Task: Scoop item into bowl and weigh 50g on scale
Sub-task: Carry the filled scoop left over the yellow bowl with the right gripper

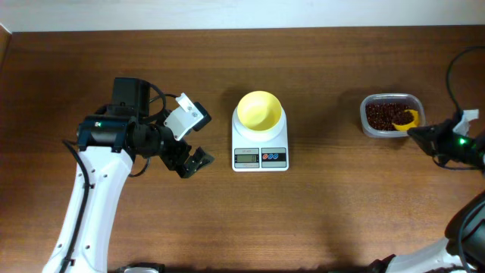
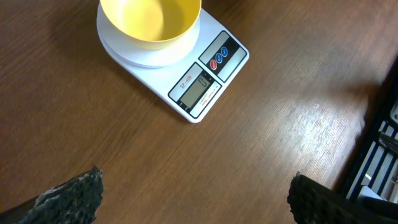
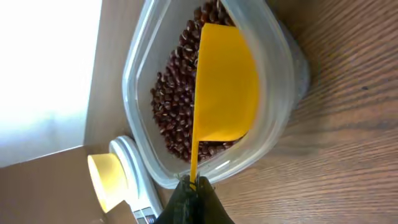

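The pale-yellow bowl (image 1: 259, 111) sits empty on the white scale (image 1: 260, 156) at the table's middle; both show in the left wrist view, the bowl (image 2: 151, 22) and the scale (image 2: 208, 74). The red-brown beans (image 1: 385, 115) fill a clear tub (image 1: 369, 127) at the right; the beans also show in the right wrist view (image 3: 176, 106). My right gripper (image 3: 194, 182) is shut on the handle of a yellow scoop (image 3: 225, 87), whose cup rests in the tub over the beans. My left gripper (image 1: 194, 162) is open and empty above the table, left of the scale.
The tub's rim (image 3: 140, 68) rings the scoop. Black cables (image 1: 455, 64) hang at the far right edge. A dark rack (image 2: 379, 149) shows at the right of the left wrist view.
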